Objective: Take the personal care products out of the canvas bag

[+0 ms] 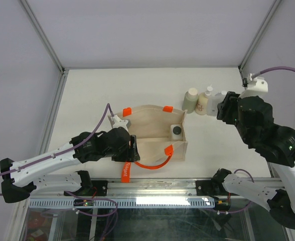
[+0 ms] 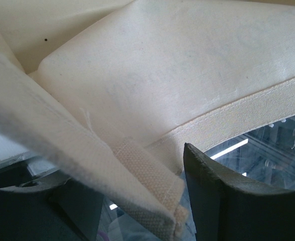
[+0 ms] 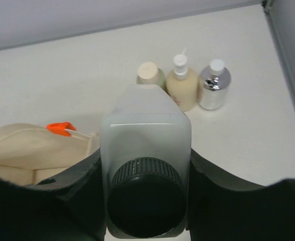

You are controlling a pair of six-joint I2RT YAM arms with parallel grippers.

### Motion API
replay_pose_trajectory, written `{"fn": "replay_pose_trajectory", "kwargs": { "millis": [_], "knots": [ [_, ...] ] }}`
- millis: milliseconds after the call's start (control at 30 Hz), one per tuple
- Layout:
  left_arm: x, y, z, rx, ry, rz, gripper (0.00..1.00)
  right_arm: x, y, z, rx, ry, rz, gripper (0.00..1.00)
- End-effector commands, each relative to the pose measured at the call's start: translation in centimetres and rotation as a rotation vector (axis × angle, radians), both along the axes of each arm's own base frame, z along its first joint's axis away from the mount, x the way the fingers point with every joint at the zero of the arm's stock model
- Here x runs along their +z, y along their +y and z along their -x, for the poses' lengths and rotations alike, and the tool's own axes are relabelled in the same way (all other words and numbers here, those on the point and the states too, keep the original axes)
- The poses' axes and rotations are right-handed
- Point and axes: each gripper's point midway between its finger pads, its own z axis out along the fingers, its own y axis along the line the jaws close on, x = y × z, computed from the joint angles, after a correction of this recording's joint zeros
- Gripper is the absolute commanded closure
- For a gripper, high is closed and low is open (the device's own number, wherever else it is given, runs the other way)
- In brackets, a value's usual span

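Bottles: three standing (image 3: 180, 83), one gripped (image 3: 146, 150), one bagged (image 1: 176, 131).

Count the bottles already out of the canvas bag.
4: beige-capped bottle, cream nozzle bottle and silver bottle stand on the table; a white dark-capped bottle is in the right pincer.

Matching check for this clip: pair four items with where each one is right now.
Things:
1. white square bottle
2. dark-capped bottle
3. silver bottle
4. canvas bag rim

Places:
A. standing on the table by two other bottles
B. inside the bag
C. in the right gripper
D. in the left gripper

Pairs: 1-C, 2-B, 3-A, 4-D
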Motion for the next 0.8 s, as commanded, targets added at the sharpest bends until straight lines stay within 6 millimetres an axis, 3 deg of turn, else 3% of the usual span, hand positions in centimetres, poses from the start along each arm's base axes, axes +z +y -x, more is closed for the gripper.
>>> {"fn": "replay_pose_trajectory", "kwargs": {
  "millis": [0, 200, 333, 567, 767],
  "knots": [
    [1.0, -1.2, -0.1, -0.039, -0.022, 0.056, 0.41, -0.5, -0.9, -2.1, -0.122, 0.007, 0.097, 1.0],
    [1.1, -1.2, -0.1, -0.036, -0.022, 0.053, 0.41, -5.4, 1.3, -4.3, -0.114, 0.195, 0.132, 1.0],
    [1.2, -1.2, -0.2, -0.032, -0.024, 0.055, 0.42, -8.3, 1.7, -6.3, -0.09, 0.34, 0.077, 1.0],
    [1.3, -1.2, -0.4, -0.017, -0.029, 0.056, 0.41, -13.1, 0.4, -9.5, -0.066, 0.526, 0.033, 1.0],
    [1.3, -1.5, -0.6, -0.014, -0.028, 0.047, 0.41, -15.7, -1.7, -11.6, -0.098, 0.561, 0.071, 1.0]
  ]
}}
